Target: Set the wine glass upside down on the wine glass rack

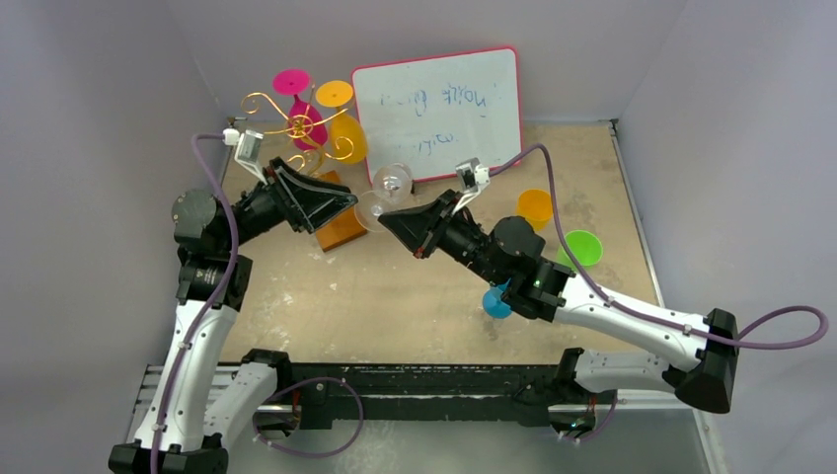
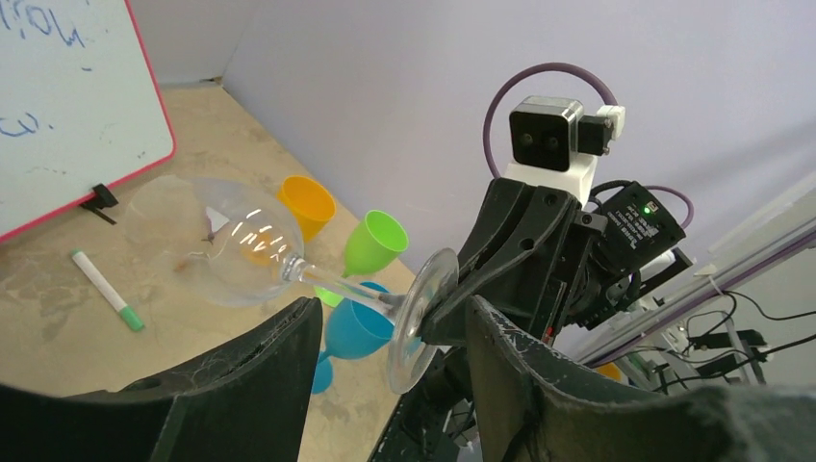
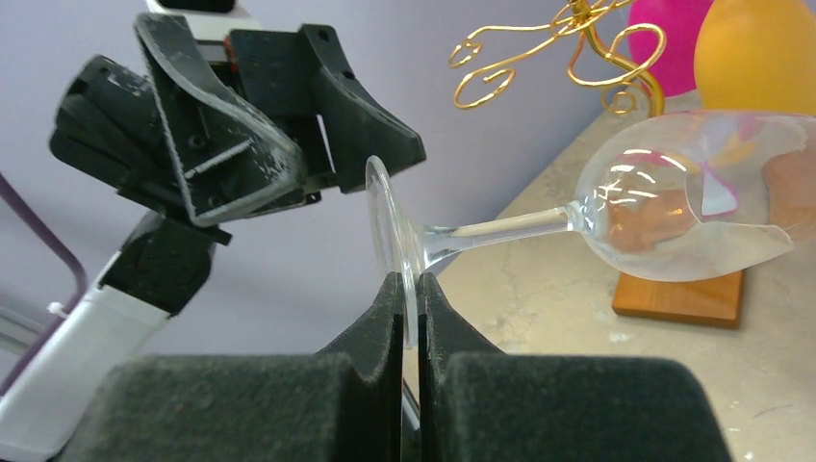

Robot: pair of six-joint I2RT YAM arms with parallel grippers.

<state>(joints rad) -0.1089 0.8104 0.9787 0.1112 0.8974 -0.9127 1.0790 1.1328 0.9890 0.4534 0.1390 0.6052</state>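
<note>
A clear wine glass (image 1: 392, 182) hangs aslant in the air between the two arms, bowl (image 3: 693, 207) down and toward the whiteboard. My right gripper (image 3: 411, 285) is shut on the rim of its round foot (image 2: 420, 308). The left gripper (image 2: 393, 313) is open, one finger on each side of the foot and stem, and I see no contact. The wine glass rack (image 1: 296, 126), gold curled wire on a brown wooden base (image 3: 678, 298), stands just behind the left gripper (image 1: 347, 204). A pink glass (image 1: 306, 114) and an orange glass (image 1: 345, 130) hang upside down on it.
A pink-framed whiteboard (image 1: 439, 109) leans at the back, with a green-capped marker (image 2: 106, 289) lying before it. An orange cup (image 1: 534, 205), a green cup (image 1: 580, 247) and a blue one (image 1: 496, 301) stand on the right side of the table, near the right arm.
</note>
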